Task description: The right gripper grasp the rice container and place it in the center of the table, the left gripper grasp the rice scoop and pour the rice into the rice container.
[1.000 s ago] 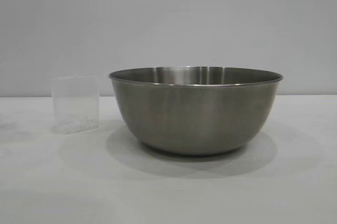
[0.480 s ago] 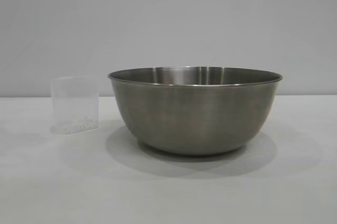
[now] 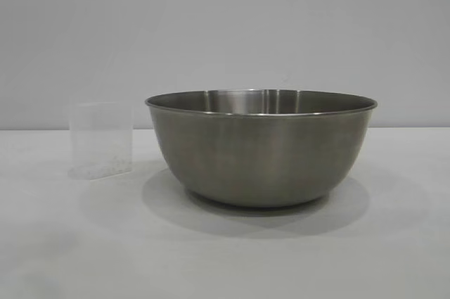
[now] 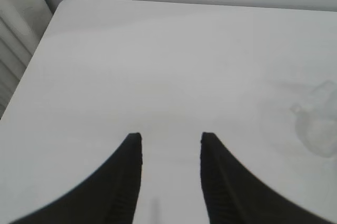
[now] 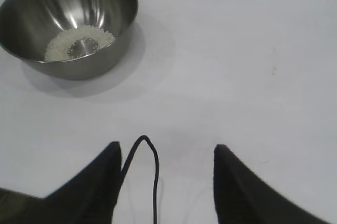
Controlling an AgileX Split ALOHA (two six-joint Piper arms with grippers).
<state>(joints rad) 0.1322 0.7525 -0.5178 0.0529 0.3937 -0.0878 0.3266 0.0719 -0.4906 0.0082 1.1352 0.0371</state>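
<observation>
The rice container [image 3: 260,148], a large steel bowl, stands in the middle of the white table [image 3: 225,257]. In the right wrist view it [image 5: 31,8] holds a ring of rice [image 5: 79,42] on its bottom. The rice scoop [image 3: 100,139], a small clear cup, stands upright left of the bowl and apart from it, with a few grains inside. In the left wrist view the scoop [image 4: 316,124] shows faintly, off to one side. My left gripper [image 4: 171,137] is open over bare table. My right gripper [image 5: 167,147] is open too, well back from the bowl, with nothing held.
A thin black cable [image 5: 152,166] loops between the right fingers. The table's rounded corner and edge [image 4: 55,16] lie ahead of the left gripper, with a grey wall behind. Neither arm shows in the exterior view.
The rice scoop has not moved. The bowl has not moved.
</observation>
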